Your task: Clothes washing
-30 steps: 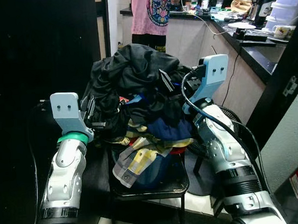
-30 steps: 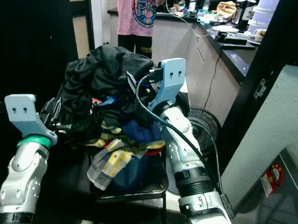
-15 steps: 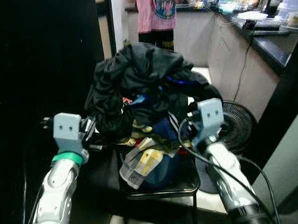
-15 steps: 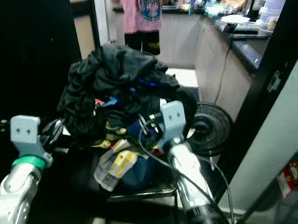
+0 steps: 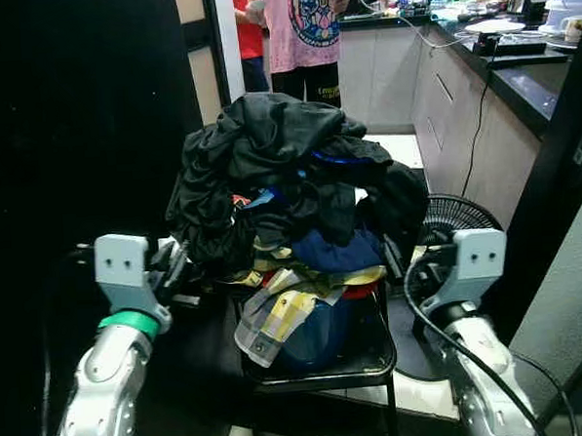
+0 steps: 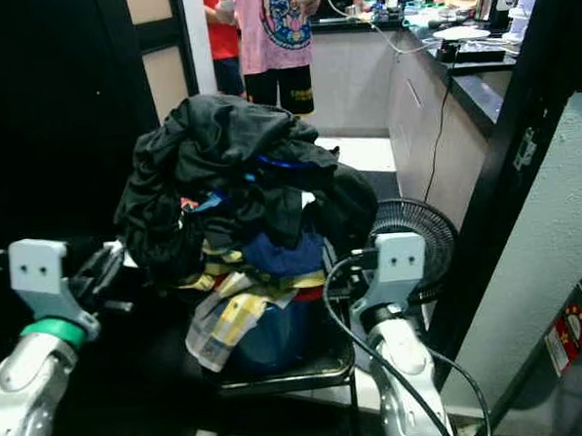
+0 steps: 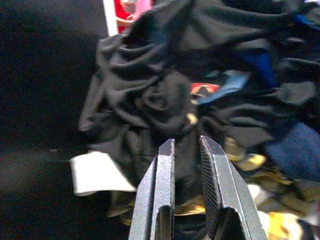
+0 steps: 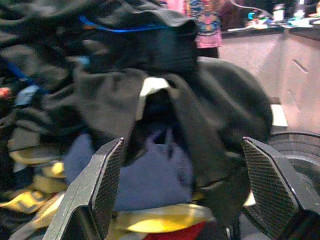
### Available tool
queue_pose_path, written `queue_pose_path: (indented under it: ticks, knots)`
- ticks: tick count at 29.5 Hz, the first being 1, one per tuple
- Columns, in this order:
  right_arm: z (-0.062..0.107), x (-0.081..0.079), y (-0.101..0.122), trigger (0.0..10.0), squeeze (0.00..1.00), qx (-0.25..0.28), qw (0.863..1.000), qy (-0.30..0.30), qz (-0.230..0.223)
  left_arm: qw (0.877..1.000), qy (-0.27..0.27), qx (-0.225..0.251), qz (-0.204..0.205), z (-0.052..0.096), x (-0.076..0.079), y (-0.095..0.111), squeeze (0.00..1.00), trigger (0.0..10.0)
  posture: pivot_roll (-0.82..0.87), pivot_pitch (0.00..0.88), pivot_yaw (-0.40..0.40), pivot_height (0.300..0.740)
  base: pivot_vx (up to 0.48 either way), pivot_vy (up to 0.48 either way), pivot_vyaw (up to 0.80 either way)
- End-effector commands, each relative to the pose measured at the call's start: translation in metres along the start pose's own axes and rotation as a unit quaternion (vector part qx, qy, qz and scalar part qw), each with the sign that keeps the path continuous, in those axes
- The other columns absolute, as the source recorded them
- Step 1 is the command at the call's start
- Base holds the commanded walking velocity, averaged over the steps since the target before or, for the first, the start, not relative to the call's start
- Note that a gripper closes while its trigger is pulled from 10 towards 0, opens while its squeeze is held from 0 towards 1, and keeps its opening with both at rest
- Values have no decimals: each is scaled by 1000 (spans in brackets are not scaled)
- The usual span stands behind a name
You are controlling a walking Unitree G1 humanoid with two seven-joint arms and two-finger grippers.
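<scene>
Two grippers flank what we have to wash: a tall heap of clothes (image 5: 291, 208) piled over a blue basket (image 5: 312, 334) that stands on a black stool (image 5: 323, 358). The heap stands straight ahead of us, between our arms, and its long axis runs upright, dark garments on top, a navy piece and a yellow checked cloth (image 5: 276, 312) spilling over the front rim toward us.

Our left gripper (image 7: 186, 165) sits just beside the heap's left flank, its fingers nearly together with only a slim gap and nothing between them; dark folds lie directly ahead of the tips. Our right gripper (image 8: 182, 185) hangs at the heap's right side, fingers spread wide apart and holding nothing, aimed at the black garment (image 8: 210, 105) draping down that side above a floor fan (image 5: 452, 219).

We judge both arms about equally near, so either a two-sided lift or a pull from the right looks workable. People stand by the counter (image 5: 518, 79) behind.
</scene>
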State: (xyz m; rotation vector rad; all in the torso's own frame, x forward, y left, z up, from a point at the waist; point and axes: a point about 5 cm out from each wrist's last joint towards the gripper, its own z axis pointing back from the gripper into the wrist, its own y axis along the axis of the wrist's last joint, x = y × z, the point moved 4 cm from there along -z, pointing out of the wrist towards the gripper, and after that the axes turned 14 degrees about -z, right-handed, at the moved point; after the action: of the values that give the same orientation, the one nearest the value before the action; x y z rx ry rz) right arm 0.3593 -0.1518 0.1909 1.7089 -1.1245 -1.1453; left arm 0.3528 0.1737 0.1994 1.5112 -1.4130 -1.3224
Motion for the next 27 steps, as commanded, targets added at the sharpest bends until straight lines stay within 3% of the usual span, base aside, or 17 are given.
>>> queue_pose_path:
  ticks: [1, 8, 17, 27]
  knots:
    - [-2, -5, -5, 10000, 0, -11, 1000, 6, 5, 1000, 2, 1, 1, 0, 2, -1, 0, 10000, 38, 0, 94, 740, 0, 0, 0]
    - [-2, -9, -8, 10000, 0, -20, 1000, 15, 2, 1000, 5, 8, 10, 0, 9, -1, 0, 10000, 24, 0, 67, 740, 0, 0, -61]
    - [-3, -11, -7, 10000, 0, -28, 999, 25, 7, 1000, 11, 9, 14, -1, 12, 0, 0, 10000, 10, 0, 50, 740, 0, 0, -800]
    - [-7, -17, -9, 10000, 0, -35, 998, 51, 16, 999, 29, 16, 4, -6, 13, 3, 0, 10000, 2, 0, 13, 740, 111, 0, 0]
